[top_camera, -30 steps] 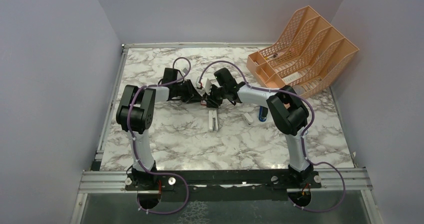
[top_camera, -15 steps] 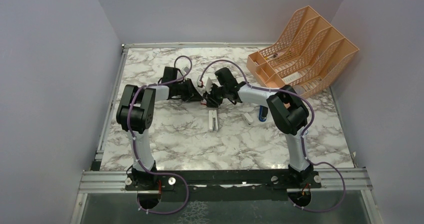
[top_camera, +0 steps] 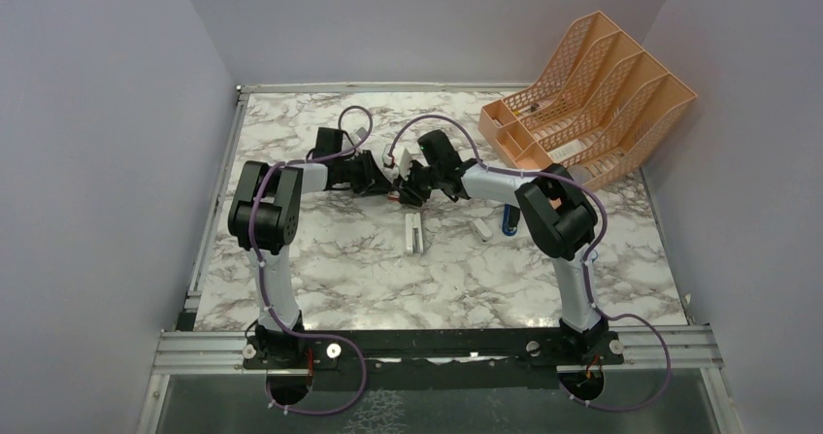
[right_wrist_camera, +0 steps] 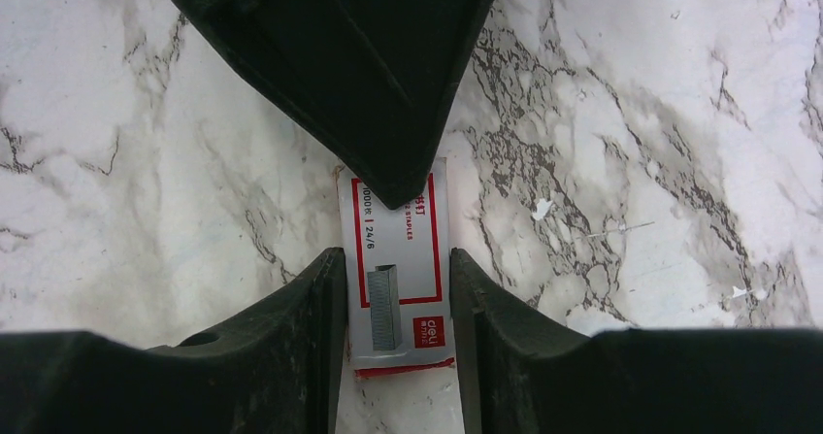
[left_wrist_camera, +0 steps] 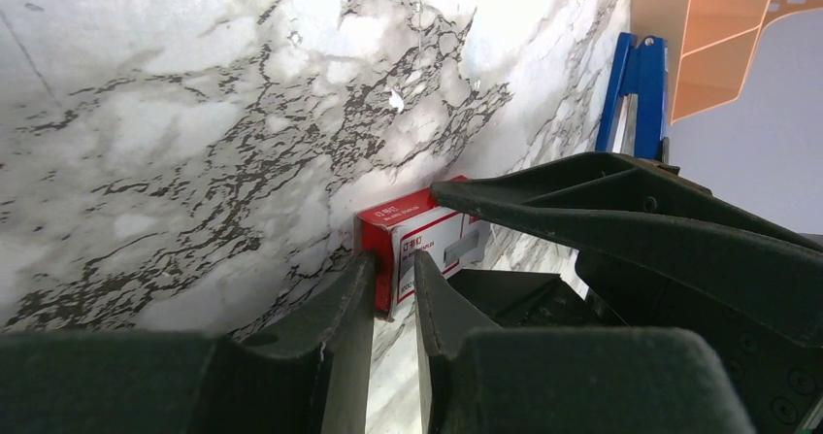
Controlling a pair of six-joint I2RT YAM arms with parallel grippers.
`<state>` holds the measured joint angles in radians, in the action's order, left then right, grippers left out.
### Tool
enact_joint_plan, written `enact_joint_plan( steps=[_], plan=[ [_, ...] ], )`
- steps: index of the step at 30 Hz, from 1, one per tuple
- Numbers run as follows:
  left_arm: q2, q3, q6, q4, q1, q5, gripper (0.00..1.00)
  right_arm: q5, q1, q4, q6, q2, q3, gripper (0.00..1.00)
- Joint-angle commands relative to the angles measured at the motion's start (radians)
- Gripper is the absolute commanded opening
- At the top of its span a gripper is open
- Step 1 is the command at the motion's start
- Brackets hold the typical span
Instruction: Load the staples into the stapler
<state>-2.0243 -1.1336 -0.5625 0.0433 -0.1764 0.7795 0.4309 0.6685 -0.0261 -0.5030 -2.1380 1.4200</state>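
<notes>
A small red-and-white cardboard staple box [right_wrist_camera: 396, 259] lies on the marble table, and both grippers meet on it. My right gripper [right_wrist_camera: 398, 259] straddles its long sides with both fingers against them. My left gripper [left_wrist_camera: 393, 293] pinches the box's red end [left_wrist_camera: 374, 240] between nearly closed fingers. In the top view the two grippers, left [top_camera: 385, 179] and right [top_camera: 407, 183], touch nose to nose and hide the box. The grey block of staples is not in view. The white stapler [top_camera: 414, 231] lies flat just in front of the grippers, untouched.
A tiny white stub [top_camera: 481, 228] and a blue-and-black tool [top_camera: 509, 222] lie to the right of the stapler; the tool also shows in the left wrist view [left_wrist_camera: 636, 84]. An orange mesh file rack [top_camera: 587, 99] stands at the back right.
Both grippers stay together on the box. The left wrist has shifted slightly toward the back of the table; the stapler and other items have not moved.
</notes>
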Motion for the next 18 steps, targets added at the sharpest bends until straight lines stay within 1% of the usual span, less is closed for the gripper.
enact_joint_plan(
  steps=[1,7,13,17,18],
  plan=[
    [-0.023,-0.014,0.005,-0.009,0.005,0.105,0.22,0.026,0.008,0.11,-0.023,-0.038,0.001,0.42],
    [-0.034,-0.015,-0.004,0.01,0.009,0.167,0.24,0.047,0.008,0.127,-0.011,-0.044,0.006,0.45],
    [-0.045,-0.022,0.01,-0.016,0.015,0.148,0.24,0.041,0.008,0.126,0.024,-0.043,0.017,0.47],
    [-0.038,-0.028,0.009,-0.015,0.031,0.132,0.26,0.013,-0.001,0.136,0.071,0.03,-0.02,0.54],
    [-0.036,-0.03,0.009,-0.016,0.035,0.131,0.26,0.009,-0.008,0.143,0.094,0.054,-0.031,0.58]
  ],
)
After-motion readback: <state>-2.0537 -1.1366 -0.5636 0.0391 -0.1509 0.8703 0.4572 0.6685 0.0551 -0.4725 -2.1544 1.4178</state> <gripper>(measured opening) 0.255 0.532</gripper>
